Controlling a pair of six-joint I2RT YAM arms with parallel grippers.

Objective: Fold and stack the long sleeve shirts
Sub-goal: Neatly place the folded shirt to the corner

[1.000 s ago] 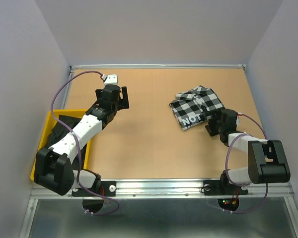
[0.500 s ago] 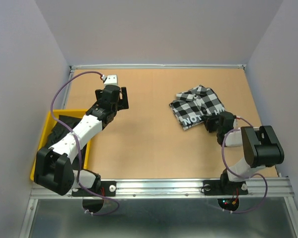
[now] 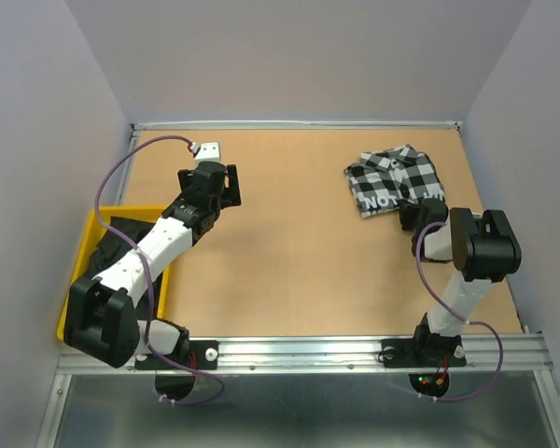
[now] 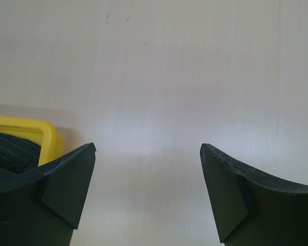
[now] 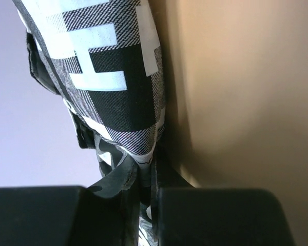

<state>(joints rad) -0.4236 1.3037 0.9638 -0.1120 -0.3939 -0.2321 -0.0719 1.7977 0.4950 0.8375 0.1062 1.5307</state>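
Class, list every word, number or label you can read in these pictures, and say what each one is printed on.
"NOT": white letters on the black band of the checked shirt; anything after it is partly hidden by the right gripper.
Right wrist view: large white letter parts on the same band, cut off, unreadable.
Nothing else readable.

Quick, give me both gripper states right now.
Left gripper: open, holding nothing.
Right gripper: shut on the edge of the check shirt.
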